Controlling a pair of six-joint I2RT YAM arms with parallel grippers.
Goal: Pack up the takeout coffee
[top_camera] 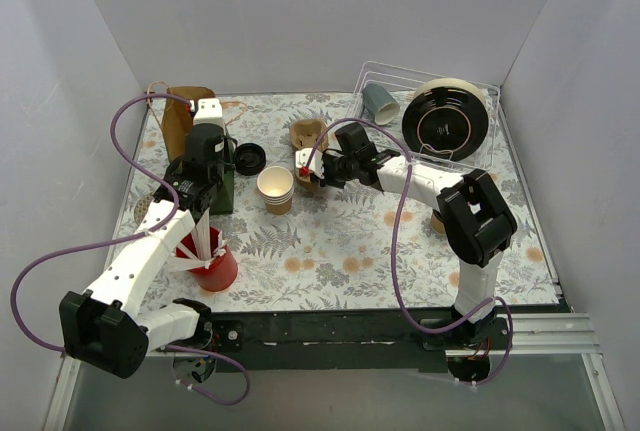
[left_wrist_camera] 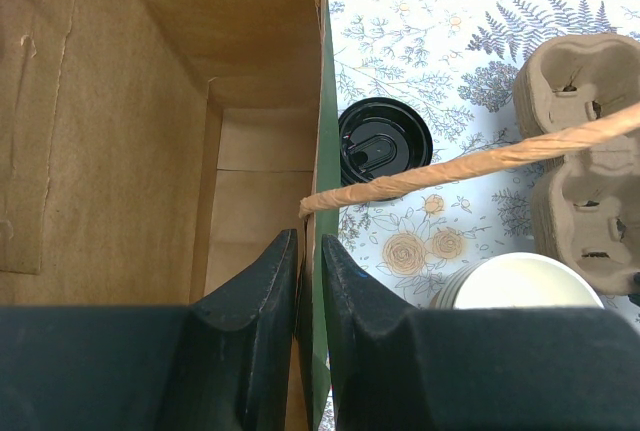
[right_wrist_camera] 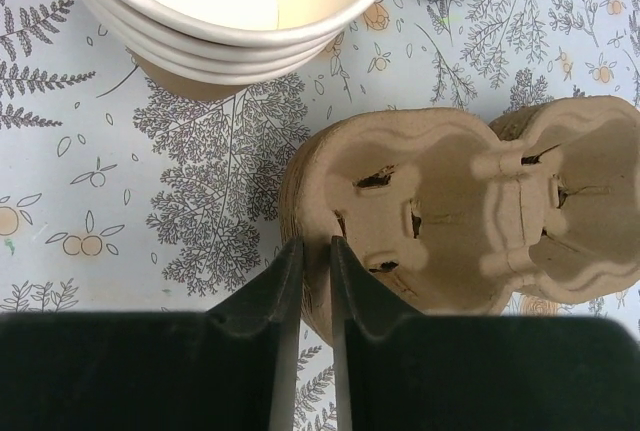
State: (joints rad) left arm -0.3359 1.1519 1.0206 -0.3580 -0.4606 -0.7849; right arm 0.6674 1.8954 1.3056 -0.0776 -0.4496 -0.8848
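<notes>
Groundwork seems the step in hand: the left pincer (left_wrist_camera: 310, 243) is pressed onto the wall of the open paper bag (left_wrist_camera: 120, 101), while the right pincer (right_wrist_camera: 315, 246) pinches the rim of the pulp cup carrier (right_wrist_camera: 450, 211). Not yet packed, the takeout coffee cups (top_camera: 276, 189) stand stacked and lidless on the desk (top_camera: 400, 251) just beside the carrier, some black lids (left_wrist_camera: 383, 146) lying flat near the bag. Next, I judge, the carrier must be lifted level and brought to the cups or the bag without knocking that stack.

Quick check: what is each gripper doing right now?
Left gripper: closed on the paper bag wall.
Right gripper: closed on the cup carrier rim.
</notes>
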